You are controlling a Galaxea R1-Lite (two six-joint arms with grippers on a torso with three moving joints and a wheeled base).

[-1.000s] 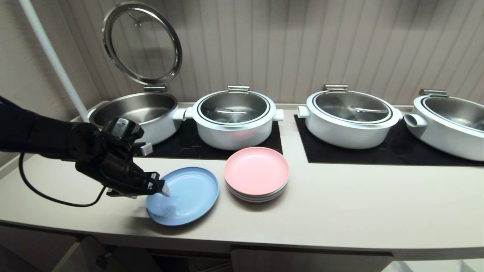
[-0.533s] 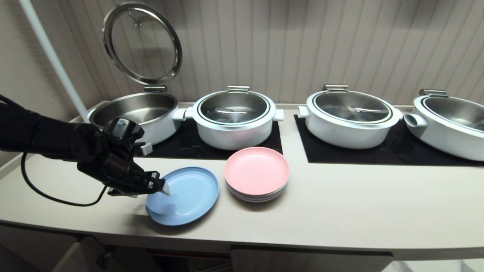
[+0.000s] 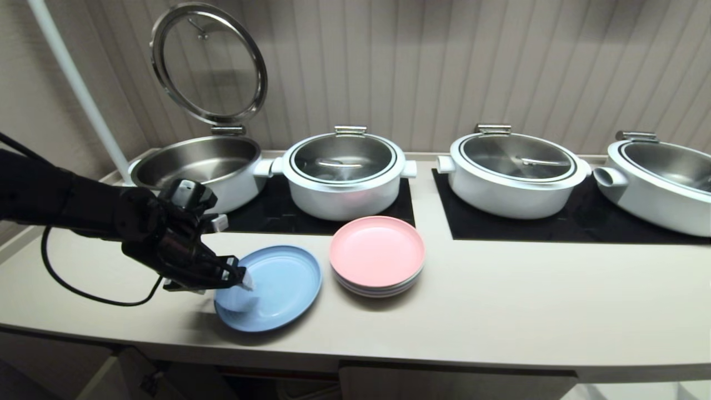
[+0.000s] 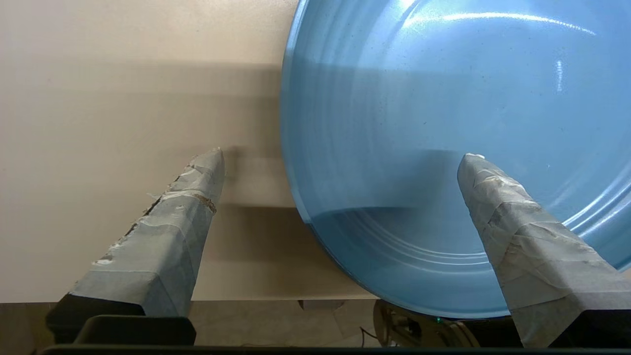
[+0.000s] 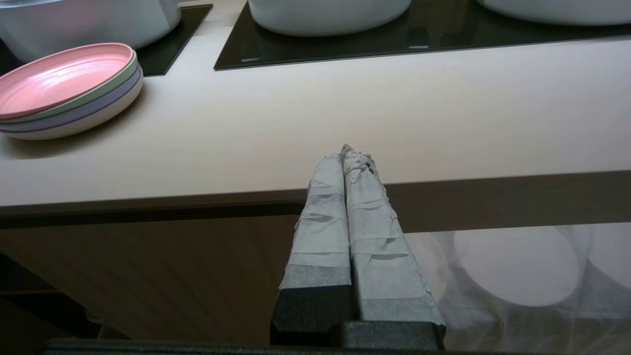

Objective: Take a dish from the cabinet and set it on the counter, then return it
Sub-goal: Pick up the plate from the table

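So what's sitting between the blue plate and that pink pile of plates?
Nothing: the head view shows only bare counter between the dish and the pink-topped stack, which stand apart.

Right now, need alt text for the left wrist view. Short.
The open left gripper straddles the near rim of the light blue dish, which lies on the cream counter: one taped finger stands over bare counter, the other over the dish's inside. The dish overhangs the counter's front edge slightly.
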